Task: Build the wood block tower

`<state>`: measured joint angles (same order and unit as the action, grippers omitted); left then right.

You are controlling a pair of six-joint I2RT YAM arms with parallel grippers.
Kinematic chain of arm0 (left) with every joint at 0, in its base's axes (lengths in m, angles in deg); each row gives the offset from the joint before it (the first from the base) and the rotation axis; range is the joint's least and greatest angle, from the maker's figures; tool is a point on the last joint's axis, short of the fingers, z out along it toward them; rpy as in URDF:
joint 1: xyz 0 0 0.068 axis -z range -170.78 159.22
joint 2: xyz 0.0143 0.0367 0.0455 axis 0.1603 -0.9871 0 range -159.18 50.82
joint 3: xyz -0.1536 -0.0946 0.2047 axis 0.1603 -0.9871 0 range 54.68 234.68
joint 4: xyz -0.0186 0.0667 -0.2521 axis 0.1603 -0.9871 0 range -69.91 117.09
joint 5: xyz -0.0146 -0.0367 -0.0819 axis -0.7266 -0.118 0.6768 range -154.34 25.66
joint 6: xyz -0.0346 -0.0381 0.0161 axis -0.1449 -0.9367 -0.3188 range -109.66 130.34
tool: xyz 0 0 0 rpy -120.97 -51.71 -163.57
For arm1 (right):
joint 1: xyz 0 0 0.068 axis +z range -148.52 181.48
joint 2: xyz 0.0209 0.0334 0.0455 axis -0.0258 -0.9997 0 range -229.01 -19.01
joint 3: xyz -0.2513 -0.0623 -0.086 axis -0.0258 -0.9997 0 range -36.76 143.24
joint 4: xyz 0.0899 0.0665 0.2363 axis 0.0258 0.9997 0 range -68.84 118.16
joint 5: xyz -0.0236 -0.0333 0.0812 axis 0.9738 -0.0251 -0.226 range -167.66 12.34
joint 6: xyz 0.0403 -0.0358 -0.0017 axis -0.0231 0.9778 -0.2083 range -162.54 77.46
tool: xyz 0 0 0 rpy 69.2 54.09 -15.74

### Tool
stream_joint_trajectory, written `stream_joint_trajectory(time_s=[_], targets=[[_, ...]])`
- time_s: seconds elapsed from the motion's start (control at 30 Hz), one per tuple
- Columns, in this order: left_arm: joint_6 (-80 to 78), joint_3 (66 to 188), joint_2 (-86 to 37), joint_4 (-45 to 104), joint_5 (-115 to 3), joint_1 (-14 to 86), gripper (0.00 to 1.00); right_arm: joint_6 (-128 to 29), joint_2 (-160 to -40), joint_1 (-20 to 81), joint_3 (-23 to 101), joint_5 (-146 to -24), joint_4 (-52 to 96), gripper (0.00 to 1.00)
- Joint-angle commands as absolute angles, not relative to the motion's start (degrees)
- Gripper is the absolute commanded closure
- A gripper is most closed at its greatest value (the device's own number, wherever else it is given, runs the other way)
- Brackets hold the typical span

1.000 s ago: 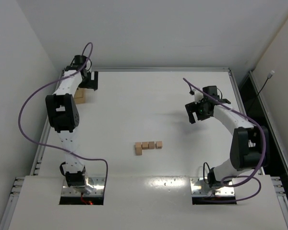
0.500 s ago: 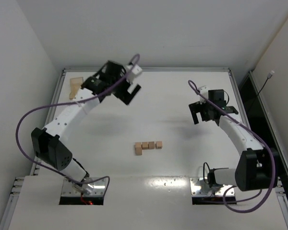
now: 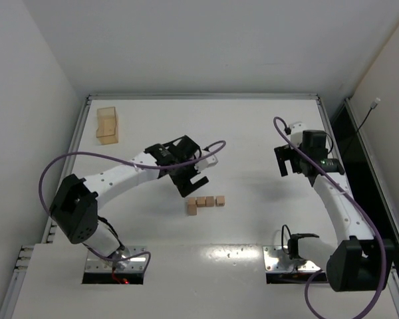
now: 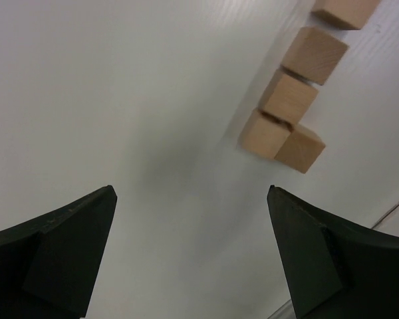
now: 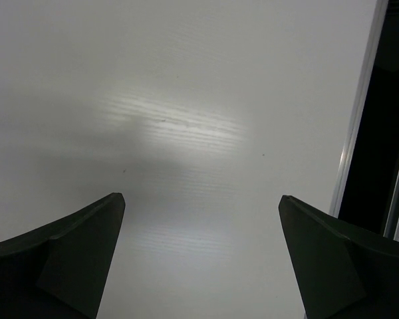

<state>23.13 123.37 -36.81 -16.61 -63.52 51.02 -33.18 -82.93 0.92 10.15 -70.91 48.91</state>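
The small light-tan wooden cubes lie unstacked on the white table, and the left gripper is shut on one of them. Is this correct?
No. The small light-tan wooden cubes lie unstacked on the white table, but the left gripper is open and holds none of them; the left wrist view shows this.

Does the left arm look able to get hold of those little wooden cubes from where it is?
Probably yes. The left gripper hovers open just beside the wood blocks, nothing lies between them on the table, and the right gripper is far off to the side.
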Motion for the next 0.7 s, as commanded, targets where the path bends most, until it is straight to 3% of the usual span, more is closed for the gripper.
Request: stream_joint_trajectory(time_s=[0.0,0.17,0.5,0.67], targets=[[21.9,121.2,-35.0,-10.9,-66.0,56.1,0.05,-30.0,-80.8,-0.2,10.5,-75.8,53.3,0.0],[18.1,118.7,-35.1,-5.7,-65.5,61.0,0.12,-23.0,-81.7,-0.2,12.0,-81.8,57.8,0.0],[19.6,121.0,-41.1,-2.5,-65.3,67.8,0.26,-25.9,-83.3,-3.2,12.6,-84.9,57.8,0.0],[20.3,121.5,-43.4,-1.1,-65.9,67.8,0.27,-25.9,-84.5,-4.8,13.2,-86.1,57.8,0.0]])
